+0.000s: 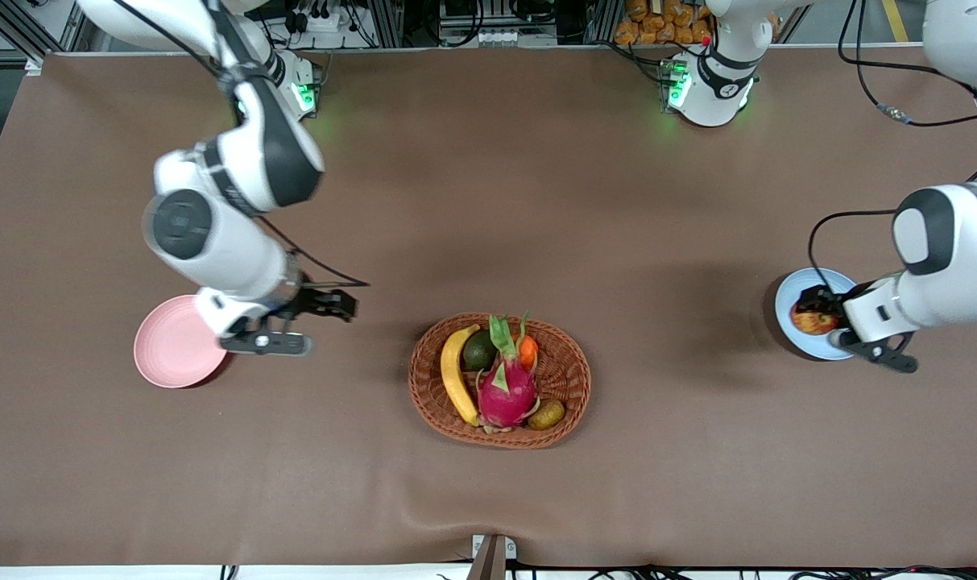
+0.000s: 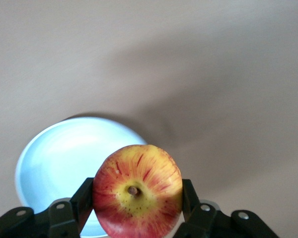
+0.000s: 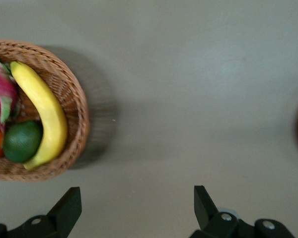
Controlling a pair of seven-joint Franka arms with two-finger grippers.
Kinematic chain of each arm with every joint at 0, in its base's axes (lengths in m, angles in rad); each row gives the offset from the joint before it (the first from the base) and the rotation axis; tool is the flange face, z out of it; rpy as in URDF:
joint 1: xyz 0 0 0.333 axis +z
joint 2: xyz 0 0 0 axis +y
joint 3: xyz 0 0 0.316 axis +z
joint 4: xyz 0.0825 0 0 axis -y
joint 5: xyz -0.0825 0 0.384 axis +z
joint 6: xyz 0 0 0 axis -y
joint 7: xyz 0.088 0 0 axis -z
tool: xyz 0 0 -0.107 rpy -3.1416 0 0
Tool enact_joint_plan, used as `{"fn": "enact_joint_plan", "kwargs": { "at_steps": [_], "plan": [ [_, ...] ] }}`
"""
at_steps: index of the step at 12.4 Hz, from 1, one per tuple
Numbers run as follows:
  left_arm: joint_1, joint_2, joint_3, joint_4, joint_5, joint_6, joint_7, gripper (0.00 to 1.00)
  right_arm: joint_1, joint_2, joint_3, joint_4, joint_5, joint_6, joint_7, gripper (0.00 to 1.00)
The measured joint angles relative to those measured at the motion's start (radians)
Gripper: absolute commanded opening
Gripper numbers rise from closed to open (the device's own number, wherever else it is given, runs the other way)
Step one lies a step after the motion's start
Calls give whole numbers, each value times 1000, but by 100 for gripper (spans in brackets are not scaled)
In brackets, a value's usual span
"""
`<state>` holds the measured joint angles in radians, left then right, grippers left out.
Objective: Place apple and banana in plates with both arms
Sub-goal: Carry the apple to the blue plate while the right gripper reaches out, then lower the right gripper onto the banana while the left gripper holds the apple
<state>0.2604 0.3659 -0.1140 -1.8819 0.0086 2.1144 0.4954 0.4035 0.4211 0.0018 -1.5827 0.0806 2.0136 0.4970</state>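
My left gripper (image 1: 816, 311) is shut on the red and yellow apple (image 1: 813, 322) and holds it well above the light blue plate (image 1: 794, 292) at the left arm's end of the table. In the left wrist view the apple (image 2: 137, 191) sits between the fingers (image 2: 83, 198), above the blue plate (image 2: 59, 158). The banana (image 1: 454, 372) lies in the wicker basket (image 1: 578, 379). My right gripper (image 1: 333, 304) is open and empty over bare table between the pink plate (image 1: 170, 345) and the basket. The right wrist view shows the banana (image 3: 44, 114) and the basket (image 3: 77, 111).
The basket also holds a pink dragon fruit (image 1: 506, 388), a dark green fruit (image 1: 479, 350), an orange fruit (image 1: 528, 351) and a brownish kiwi-like fruit (image 1: 546, 415). The pink plate is empty, partly under the right arm's wrist.
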Motion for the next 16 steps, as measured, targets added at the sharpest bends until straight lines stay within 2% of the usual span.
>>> {"fn": "enact_joint_plan", "kwargs": {
  "at_steps": [4,7,9,11,13,14,16],
  "plan": [
    [103,-8,0,-139,13,198,60,32,72,137,-1,64,0,116,54,100],
    [133,-7,-1,-209,39,339,63,33,113,245,-1,208,0,139,117,100],
    [139,-4,-1,-251,41,403,65,33,120,289,-1,265,0,141,121,100],
    [145,-3,-1,-269,41,411,67,35,122,331,-1,294,0,173,121,92],
    [148,-3,-1,-272,42,413,68,36,125,371,-1,304,-1,212,133,73],
    [150,-2,-1,-274,42,413,68,37,126,384,-2,308,-1,220,143,68],
    [161,2,-1,-281,42,413,68,44,127,399,-2,314,-1,228,154,67]
  ]
}}
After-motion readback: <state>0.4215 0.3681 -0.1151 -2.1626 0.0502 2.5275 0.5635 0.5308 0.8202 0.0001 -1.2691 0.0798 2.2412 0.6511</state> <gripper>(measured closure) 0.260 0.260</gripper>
